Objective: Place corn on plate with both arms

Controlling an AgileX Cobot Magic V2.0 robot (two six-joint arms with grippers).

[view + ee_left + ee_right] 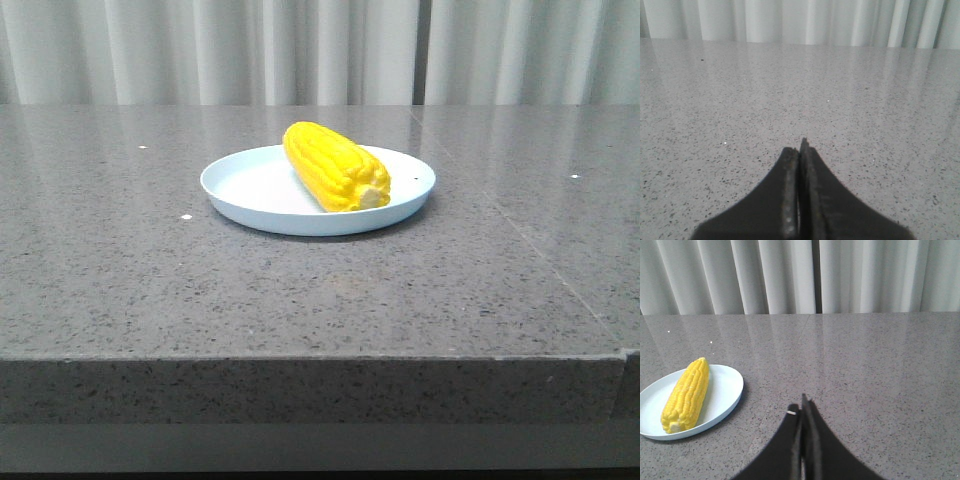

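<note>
We look forward over a grey speckled stone table with pale pleated curtains hanging behind it. Near the middle of the table sits a round, shallow, pale-blue plate with a low raised rim. A bright yellow corn cob lies on the plate, set at a slant, its rounded tip pointing toward the curtains and its pale stub end pointing toward us and slightly to the right, close to the plate's near rim. A tiny dark speck marks the plate by its right edge. From this front view we see neither of our arms. From our left wrist we see our left gripper, black and angular, its two fingers pressed flat together with nothing between them, low over bare table. From our right wrist we see our right gripper, likewise clenched on nothing, its tips touching. From there the plate and the corn lie apart from the gripper, off to one side, the cob resting lengthwise inside the rim.
</note>
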